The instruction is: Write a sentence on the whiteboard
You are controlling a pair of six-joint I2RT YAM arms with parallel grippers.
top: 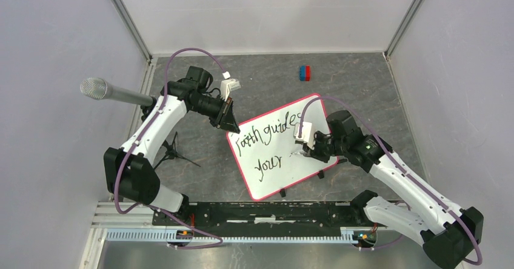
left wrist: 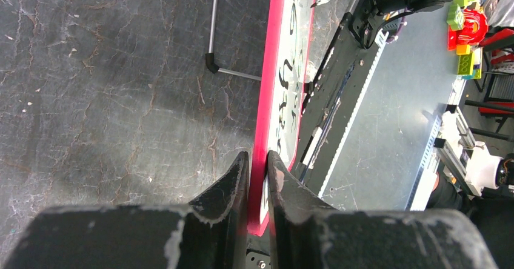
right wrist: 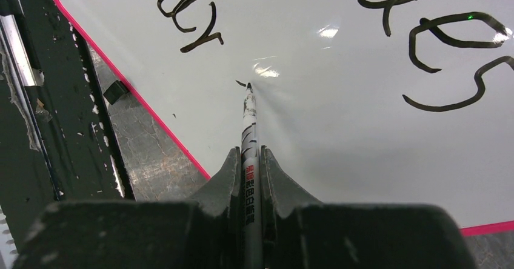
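Black marker [right wrist: 250, 123] tip's on the board [top: 273, 184] just right of "your" [top: 270, 165]; you've the right jaws clamped on it, left jaws pinching the edge.

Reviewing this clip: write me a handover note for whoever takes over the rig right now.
Left tool: shut on the pink rim of the whiteboard.
Right tool: shut on the marker, tip on the board just past "your".
Done: the sentence so far reads "Faith guides" over "your".
Left: a tiny stroke of a next word, barely begun; it probably needs finishing.
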